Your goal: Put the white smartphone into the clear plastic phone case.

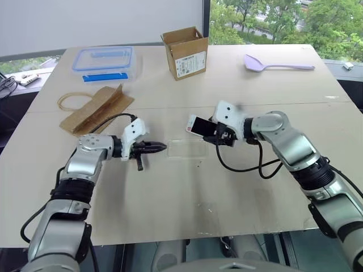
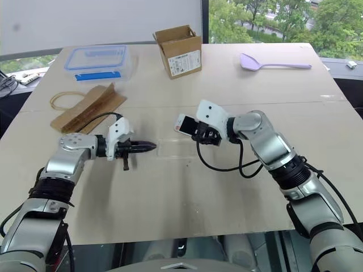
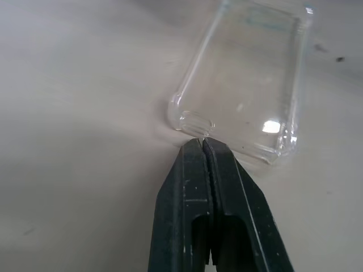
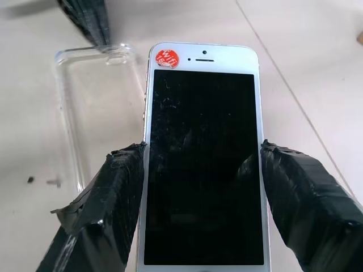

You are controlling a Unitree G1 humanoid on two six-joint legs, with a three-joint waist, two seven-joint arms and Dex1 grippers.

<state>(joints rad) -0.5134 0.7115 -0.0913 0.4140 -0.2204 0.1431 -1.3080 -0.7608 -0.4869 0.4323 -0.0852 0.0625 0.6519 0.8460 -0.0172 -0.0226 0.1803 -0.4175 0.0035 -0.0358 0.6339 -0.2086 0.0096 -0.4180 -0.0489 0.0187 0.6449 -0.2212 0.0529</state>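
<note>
There, my right gripper [image 4: 201, 170] clamped the phone [image 4: 201, 164] lengthwise just beside the case [image 1: 187, 149], whose near end my shut left gripper [image 3: 204, 148] pinned.

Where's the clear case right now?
The case lies flat on the table between the grippers: the shut left gripper at its near end, the right gripper holding the phone just beyond.
</note>
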